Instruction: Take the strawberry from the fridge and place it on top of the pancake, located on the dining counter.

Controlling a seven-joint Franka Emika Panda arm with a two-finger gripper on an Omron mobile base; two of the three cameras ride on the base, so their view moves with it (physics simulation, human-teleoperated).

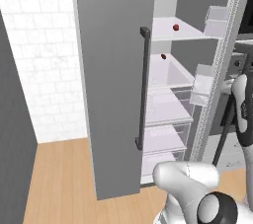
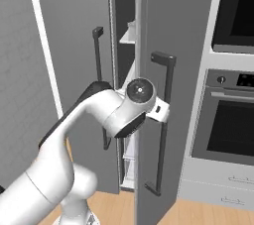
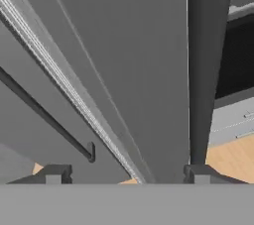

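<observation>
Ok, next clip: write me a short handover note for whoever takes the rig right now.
Gripper: open, holding nothing, fingers spread, close to the fridge's right door handle.
Fridge: right door swung open, shelves showing.
Strawberry: small red berry on the upper shelf; a darker red lump lies one shelf lower.
Done: fridge opened.
Left: reach in, pick the strawberry, carry it to the pancake on the dining counter.

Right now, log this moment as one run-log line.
stage: fridge door open | gripper: open, empty, beside door handle | strawberry: on upper shelf | pick: not yet done
</observation>
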